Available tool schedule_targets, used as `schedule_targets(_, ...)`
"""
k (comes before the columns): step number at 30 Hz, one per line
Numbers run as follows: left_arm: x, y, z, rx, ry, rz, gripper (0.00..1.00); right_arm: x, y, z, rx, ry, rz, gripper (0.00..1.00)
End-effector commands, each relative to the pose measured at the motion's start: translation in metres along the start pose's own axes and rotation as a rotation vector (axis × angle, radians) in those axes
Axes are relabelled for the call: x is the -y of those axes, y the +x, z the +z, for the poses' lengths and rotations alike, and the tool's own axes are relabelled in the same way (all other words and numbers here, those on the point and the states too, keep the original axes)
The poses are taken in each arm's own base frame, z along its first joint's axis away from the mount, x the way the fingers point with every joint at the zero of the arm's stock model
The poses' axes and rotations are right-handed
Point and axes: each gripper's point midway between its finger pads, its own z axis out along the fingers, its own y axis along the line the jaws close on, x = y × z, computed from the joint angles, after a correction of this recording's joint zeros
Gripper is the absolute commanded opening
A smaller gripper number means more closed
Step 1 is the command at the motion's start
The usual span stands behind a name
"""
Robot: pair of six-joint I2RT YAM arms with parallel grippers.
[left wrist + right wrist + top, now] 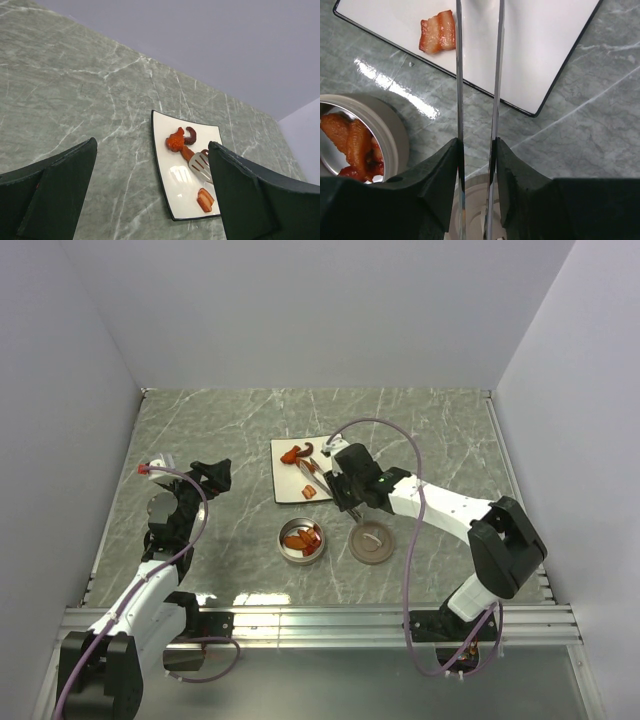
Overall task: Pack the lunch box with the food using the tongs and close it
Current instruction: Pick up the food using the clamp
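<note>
Jutting from right claw [476, 150], tongs [459, 75] overhang plate [545, 40].

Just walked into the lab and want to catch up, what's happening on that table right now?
The right gripper is clamped on the tongs, reaching them over the white plate, where several food pieces lie. The lunch box sits open with a few pieces inside, its lid lying beside it on the table. The left gripper hangs open off to the side, holding nothing.

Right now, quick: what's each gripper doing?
Left gripper: open, empty.
Right gripper: shut on the tongs.
</note>
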Motion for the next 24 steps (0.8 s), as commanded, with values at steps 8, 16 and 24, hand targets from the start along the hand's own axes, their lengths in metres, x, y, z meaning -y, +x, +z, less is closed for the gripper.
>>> schedule_targets(8, 0.007, -0.008, -0.001, 0.032, 0.036, -0.01, 0.99, -0.008, -0.038, -0.024, 0.099, 0.02, -0.031, 0.32)
schedule_targets(16, 0.007, -0.007, 0.0, 0.029, 0.037, -0.01, 1.0, -0.005, -0.052, -0.053, 0.182, 0.041, -0.014, 0.32)
schedule_targets(24, 0.007, -0.008, -0.001, 0.032, 0.036, -0.01, 1.0, -0.015, -0.049, -0.07, 0.206, 0.027, -0.017, 0.32)
